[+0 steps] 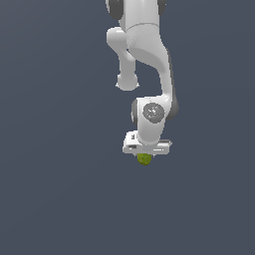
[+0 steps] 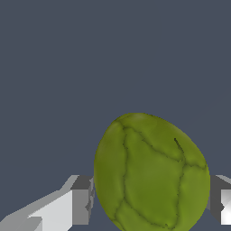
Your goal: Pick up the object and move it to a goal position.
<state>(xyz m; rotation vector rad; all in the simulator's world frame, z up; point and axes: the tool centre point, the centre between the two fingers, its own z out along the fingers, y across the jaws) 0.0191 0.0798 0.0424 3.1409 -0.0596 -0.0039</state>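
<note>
The object (image 1: 144, 159) is a small yellow-green lumpy blob that peeks out just below the white gripper (image 1: 145, 155) in the exterior view. In the wrist view the object (image 2: 151, 173) fills the space between the two fingers, with dark crack-like lines on its skin. One grey-tipped finger (image 2: 80, 200) touches one side of it and the other finger (image 2: 221, 200) touches the opposite side. The gripper is shut on the object. The fingertips just show below the hand in the exterior view.
The white arm (image 1: 149, 64) reaches down from the top of the exterior view. The ground (image 1: 60, 199) is a plain dark blue-grey surface with no other objects in view.
</note>
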